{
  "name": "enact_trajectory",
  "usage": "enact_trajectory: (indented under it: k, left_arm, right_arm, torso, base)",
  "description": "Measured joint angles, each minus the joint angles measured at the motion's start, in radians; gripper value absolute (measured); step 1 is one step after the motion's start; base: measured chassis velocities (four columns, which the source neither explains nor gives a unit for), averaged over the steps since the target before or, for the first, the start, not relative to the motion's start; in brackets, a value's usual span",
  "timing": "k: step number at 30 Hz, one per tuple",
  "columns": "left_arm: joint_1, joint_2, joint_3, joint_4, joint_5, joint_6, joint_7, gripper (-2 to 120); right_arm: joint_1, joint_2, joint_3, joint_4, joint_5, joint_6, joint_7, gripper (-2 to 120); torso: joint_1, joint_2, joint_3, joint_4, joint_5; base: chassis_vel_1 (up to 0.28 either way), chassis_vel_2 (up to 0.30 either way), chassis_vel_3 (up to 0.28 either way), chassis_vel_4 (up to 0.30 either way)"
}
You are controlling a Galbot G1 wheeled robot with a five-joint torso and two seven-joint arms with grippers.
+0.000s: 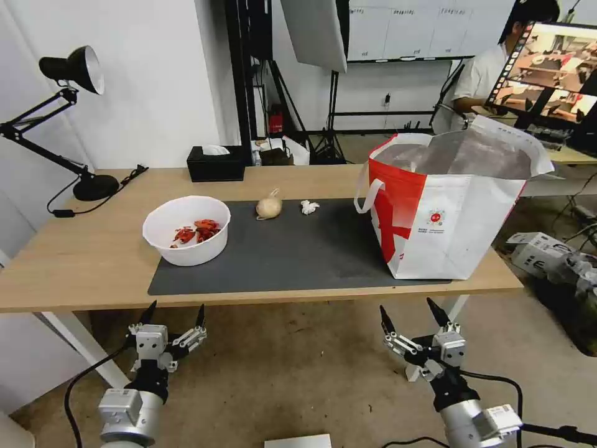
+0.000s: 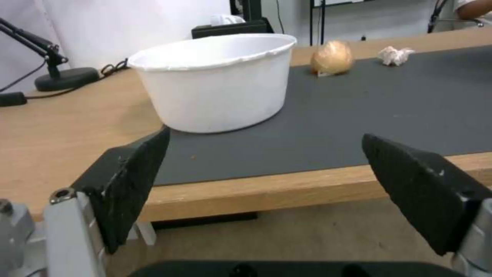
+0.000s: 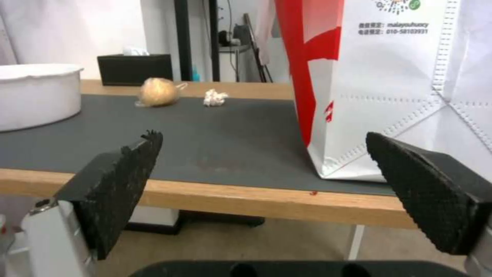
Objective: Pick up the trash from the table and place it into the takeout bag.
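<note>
Two grippers are seen in the head view below the near edge of the table (image 1: 74, 274), both spread wide and empty: the left gripper (image 1: 174, 312) sits before the bowl (image 1: 186, 230), the right gripper (image 1: 413, 311) before the bag (image 1: 448, 211). Red shellfish scraps lie in the white bowl at the mat's (image 1: 298, 255) left end; the beige pouch (image 1: 268, 207) and white tissue (image 1: 309, 206) lie side by side at its far edge.

From the left wrist, the bowl (image 2: 218, 82) is seen just beyond the wide-set fingers (image 2: 133, 181), with pouch (image 2: 332, 57) and tissue (image 2: 395, 55) farther back.

From the right wrist, the bag (image 3: 399, 84) stands upright on the mat beyond the parted fingers (image 3: 436, 196), nothing held.
</note>
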Motion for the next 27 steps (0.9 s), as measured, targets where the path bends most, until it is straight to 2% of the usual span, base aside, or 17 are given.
enact_trajectory:
  k: [6,10,13,14,17,18,21,22,24,25,27]
  left_arm:
    - [-0.003,-0.004,0.003,0.009,0.001,-0.001,0.0,100]
    - [-0.007,-0.006,0.006,0.012,0.003,-0.001,0.001,100]
    - [-0.012,-0.009,0.005,0.013,0.003,0.003,0.002,100]
    - [-0.012,-0.009,0.005,0.013,0.003,0.003,0.002,100]
    - [-0.011,-0.012,-0.002,0.008,0.003,0.005,0.003,100]
    - [-0.011,-0.012,-0.002,0.008,0.003,0.005,0.003,100]
    - [-0.006,-0.019,-0.008,0.005,0.002,0.006,0.003,100]
    - [-0.006,-0.019,-0.008,0.005,0.002,0.006,0.003,100]
    - [-0.001,-0.023,-0.008,-0.006,0.0,0.025,-0.01,100]
    - [-0.001,-0.023,-0.008,-0.006,0.0,0.025,-0.01,100]
    - [0.002,-0.021,-0.009,-0.011,-0.002,0.034,-0.016,100]
  right_arm:
    - [0.04,-0.021,-0.034,-0.013,0.003,-0.016,-0.001,100]
    - [0.118,-0.073,-0.087,-0.038,0.028,-0.048,-0.015,100]
    - [0.242,-0.137,-0.162,-0.096,0.087,-0.079,-0.03,100]
    - [0.242,-0.137,-0.162,-0.096,0.087,-0.079,-0.03,100]
    - [0.401,-0.202,-0.25,-0.154,0.152,-0.101,-0.034,100]
    - [0.401,-0.202,-0.25,-0.154,0.152,-0.101,-0.034,100]
    - [0.553,-0.24,-0.335,-0.211,0.201,-0.129,-0.017,100]
    - [0.553,-0.24,-0.335,-0.211,0.201,-0.129,-0.017,100]
    - [0.698,-0.251,-0.416,-0.268,0.237,-0.164,0.013,100]
    - [0.698,-0.251,-0.416,-0.268,0.237,-0.164,0.013,100]
    - [0.834,-0.247,-0.505,-0.32,0.28,-0.202,0.05,100]
  torso:
    - [0.0,0.0,0.0,-0.0001,0.0]
    - [0.0,0.0,0.0,0.0,0.0]
    - [0.0,0.0,0.0,0.0,0.0001]
    - [0.0,0.0,0.0,0.0,0.0001]
    - [0.0,0.0,0.0,0.0001,0.0001]
    - [0.0,0.0,0.0,0.0001,0.0001]
    - [0.0,0.0,0.0,0.0001,0.0001]
    - [0.0,0.0,0.0,0.0001,0.0001]
    - [0.0,0.0,0.0,-0.0001,0.0002]
    - [0.0,0.0,0.0,-0.0001,0.0002]
    - [0.0,0.0,0.0,0.0003,-0.0001]
  base:
    - [0.0,0.0,0.0,0.0]
    - [0.0,0.0,0.0,0.0]
    - [0.0,0.0,0.0,0.0]
    - [0.0,0.0,0.0,0.0]
    - [0.0,0.0,0.0,0.0]
    - [0.0,0.0,0.0,0.0]
    - [0.0,0.0,0.0,0.0]
    - [0.0,0.0,0.0,0.0]
    - [0.0,0.0,0.0,0.0]
    - [0.0,0.0,0.0,0.0]
    - [0.0,0.0,0.0,0.0]
